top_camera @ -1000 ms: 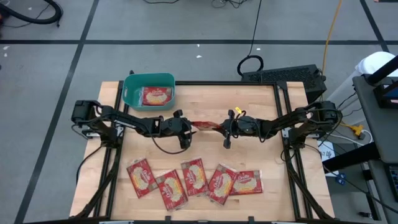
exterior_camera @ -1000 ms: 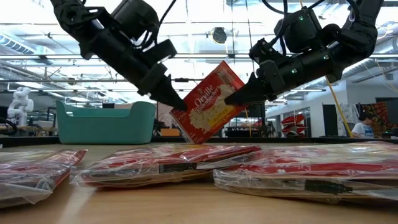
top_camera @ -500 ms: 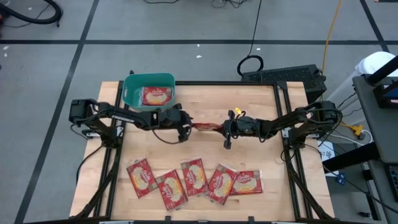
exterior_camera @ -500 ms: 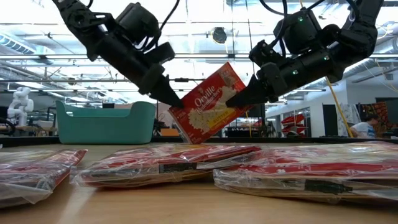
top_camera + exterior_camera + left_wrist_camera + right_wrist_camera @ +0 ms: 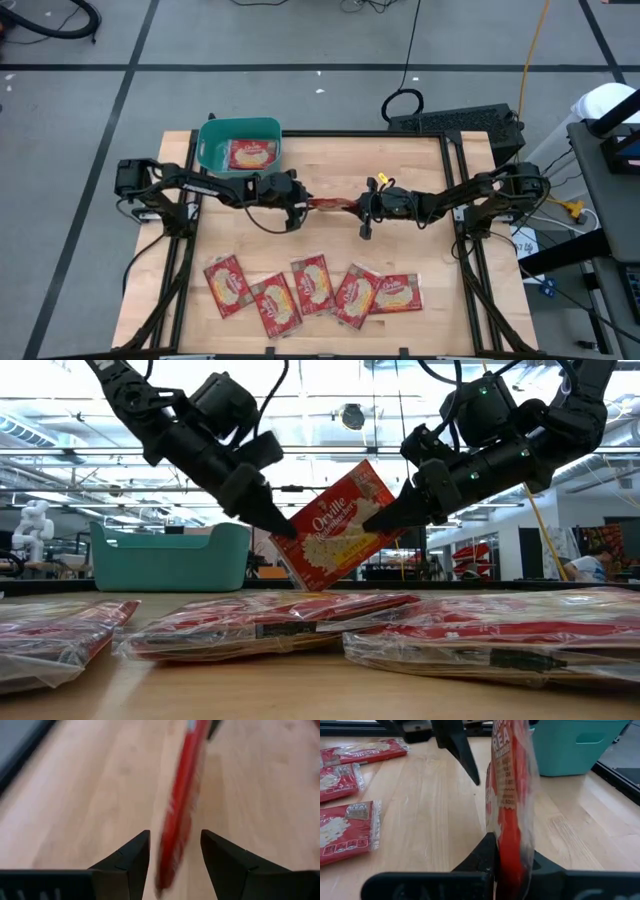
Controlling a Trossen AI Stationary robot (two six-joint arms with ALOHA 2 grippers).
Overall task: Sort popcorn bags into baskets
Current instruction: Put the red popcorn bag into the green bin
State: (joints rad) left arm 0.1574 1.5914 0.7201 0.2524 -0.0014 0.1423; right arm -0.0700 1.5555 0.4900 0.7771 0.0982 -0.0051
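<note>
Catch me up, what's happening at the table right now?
A handover is under way in mid-air over the table's centre. The right pincer is shut on a red popcorn bag, held on edge. The left pincer is at the bag's other end, its fingers open on either side of it and not yet clamped. One bag lies in the teal bin; five more bags sit along the near edge.

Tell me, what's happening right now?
Right tool shut on popcorn bag, held mid-air. Left tool open astride its edge. Nothing in the way.
</note>
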